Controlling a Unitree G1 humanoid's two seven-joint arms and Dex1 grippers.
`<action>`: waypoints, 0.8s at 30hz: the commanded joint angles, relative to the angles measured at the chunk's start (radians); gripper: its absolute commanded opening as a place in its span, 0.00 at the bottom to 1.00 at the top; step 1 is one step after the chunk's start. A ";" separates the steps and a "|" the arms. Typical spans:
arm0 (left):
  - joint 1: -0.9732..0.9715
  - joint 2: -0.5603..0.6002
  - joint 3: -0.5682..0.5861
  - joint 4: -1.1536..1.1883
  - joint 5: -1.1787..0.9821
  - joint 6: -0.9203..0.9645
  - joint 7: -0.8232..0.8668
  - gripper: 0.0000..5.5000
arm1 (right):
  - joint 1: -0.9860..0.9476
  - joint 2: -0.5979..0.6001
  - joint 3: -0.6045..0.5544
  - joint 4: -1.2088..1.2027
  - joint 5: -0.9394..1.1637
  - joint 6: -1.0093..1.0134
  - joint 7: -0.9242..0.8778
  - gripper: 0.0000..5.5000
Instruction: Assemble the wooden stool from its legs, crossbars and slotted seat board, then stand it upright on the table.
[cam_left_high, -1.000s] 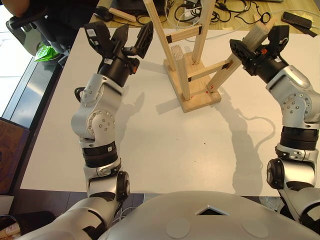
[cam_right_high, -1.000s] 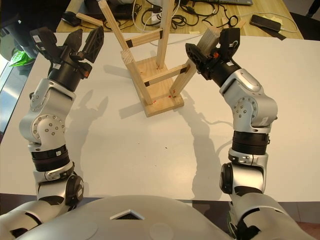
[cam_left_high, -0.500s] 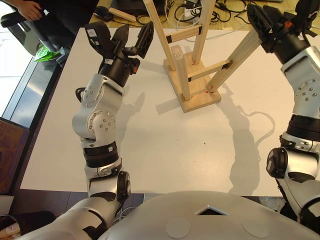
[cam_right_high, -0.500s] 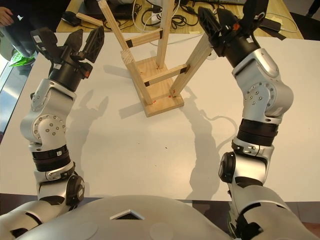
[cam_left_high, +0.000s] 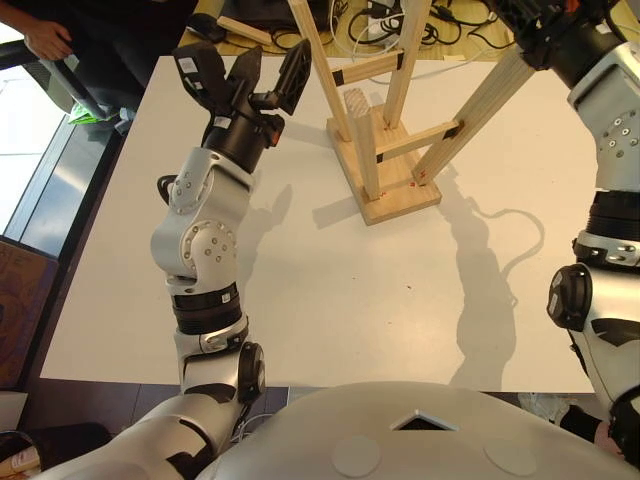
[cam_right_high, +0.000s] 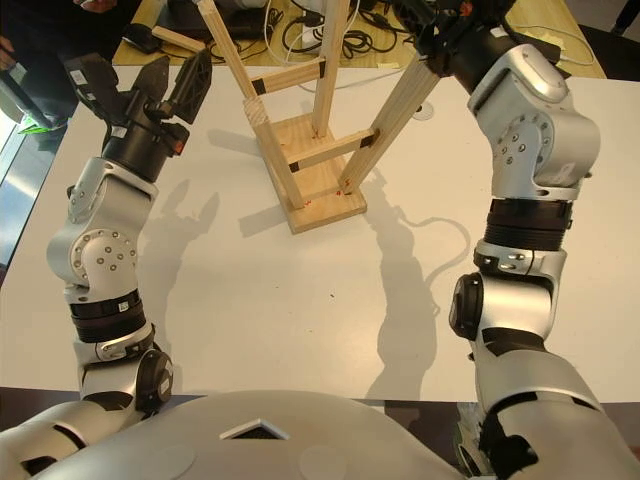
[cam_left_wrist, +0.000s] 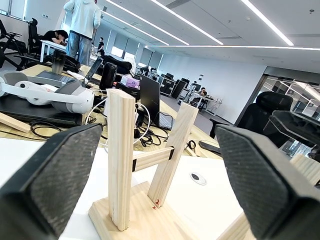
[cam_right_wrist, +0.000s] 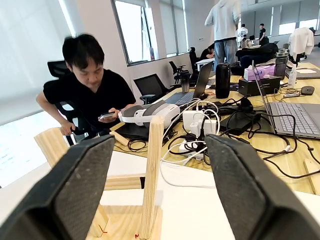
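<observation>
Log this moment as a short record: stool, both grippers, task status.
stool: upside down, seat board flat on the table, legs pointing up, crossbars joining them
left gripper: above the table, beside the stool on the robot's left, jaws open, empty
right gripper: high, near the top end of the right-side leg, jaws open, holding nothing
status: stool not yet stood upright

Left gripper (cam_left_high: 268, 72) raised, fingers (cam_left_wrist: 55, 175) spread; right gripper (cam_right_wrist: 160, 170) same.
</observation>
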 joint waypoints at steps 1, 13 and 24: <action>-0.013 -0.001 -0.002 0.000 0.010 0.002 0.009 0.76 | 0.088 0.044 0.064 0.042 -0.025 0.053 0.016 0.61; -0.021 -0.021 -0.005 0.006 0.015 -0.013 0.024 0.76 | -0.074 0.167 -0.311 -0.007 0.300 0.001 -0.136 0.61; -0.081 -0.134 0.022 0.043 0.144 -0.167 0.223 0.76 | 0.098 0.047 -0.164 0.205 -0.162 -0.304 -0.327 0.61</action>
